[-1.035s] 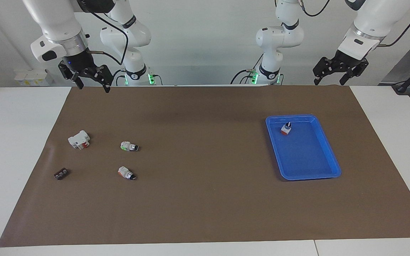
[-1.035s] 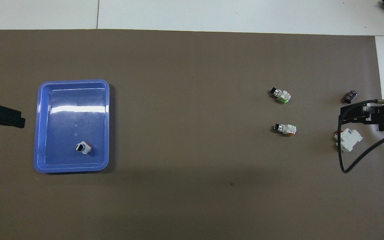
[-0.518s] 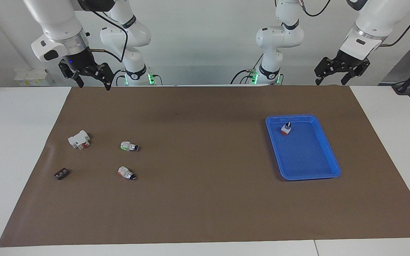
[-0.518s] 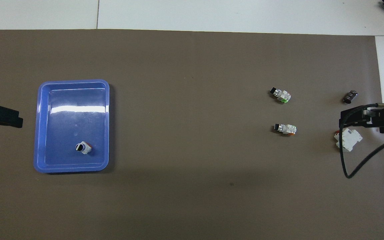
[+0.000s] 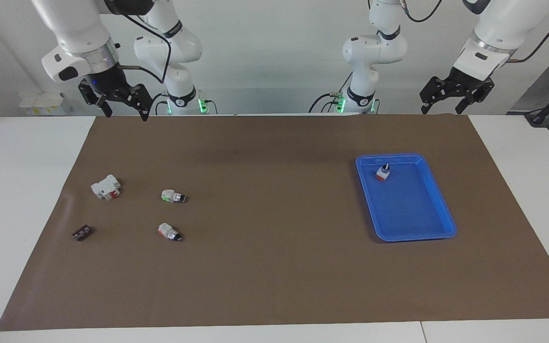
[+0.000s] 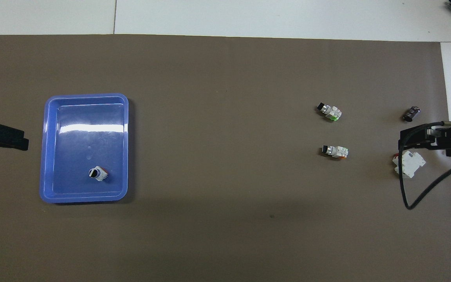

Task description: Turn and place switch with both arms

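Note:
The switch (image 5: 383,172) (image 6: 98,173) stands upright in the blue tray (image 5: 447,218) (image 6: 47,156), orange block down and black knob tip up, in the tray's corner nearest the robots. My left gripper (image 5: 442,108) (image 6: 3,137) hangs open and empty, high over the mat's edge at the left arm's end, well apart from the tray. My right gripper (image 5: 126,115) (image 6: 425,138) hangs open and empty, high over the mat at the right arm's end.
At the right arm's end of the brown mat (image 5: 274,267) lie a green-ended switch (image 5: 173,196) (image 6: 329,111), an orange-ended switch with a silver collar (image 5: 168,231) (image 6: 336,151), a white breaker block (image 5: 106,186) (image 6: 408,164) and a small black part (image 5: 81,233) (image 6: 411,113).
Both grippers have held still. The switch and the other parts have not moved.

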`<state>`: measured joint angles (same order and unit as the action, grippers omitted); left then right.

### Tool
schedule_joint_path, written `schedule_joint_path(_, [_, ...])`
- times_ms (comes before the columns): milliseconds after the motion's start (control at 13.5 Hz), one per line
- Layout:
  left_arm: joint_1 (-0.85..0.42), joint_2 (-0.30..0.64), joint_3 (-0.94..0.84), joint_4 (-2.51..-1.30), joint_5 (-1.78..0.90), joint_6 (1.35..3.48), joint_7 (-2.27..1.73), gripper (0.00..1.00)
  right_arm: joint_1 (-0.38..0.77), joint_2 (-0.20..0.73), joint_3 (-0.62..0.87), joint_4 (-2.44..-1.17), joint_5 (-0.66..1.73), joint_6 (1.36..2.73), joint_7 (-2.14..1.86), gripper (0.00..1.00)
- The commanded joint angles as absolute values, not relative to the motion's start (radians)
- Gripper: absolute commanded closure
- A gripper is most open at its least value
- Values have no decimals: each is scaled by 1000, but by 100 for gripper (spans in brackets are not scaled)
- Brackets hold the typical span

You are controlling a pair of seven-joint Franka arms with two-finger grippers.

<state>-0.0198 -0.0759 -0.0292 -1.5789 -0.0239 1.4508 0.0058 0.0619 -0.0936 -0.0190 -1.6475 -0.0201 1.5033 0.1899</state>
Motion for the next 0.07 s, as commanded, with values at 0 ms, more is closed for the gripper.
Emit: schedule_joint_path(0, [-31, -100, -26, -1609, -2, 1459, 2, 0, 58, -100, -18, -1644, -11, 1491, 166, 0])
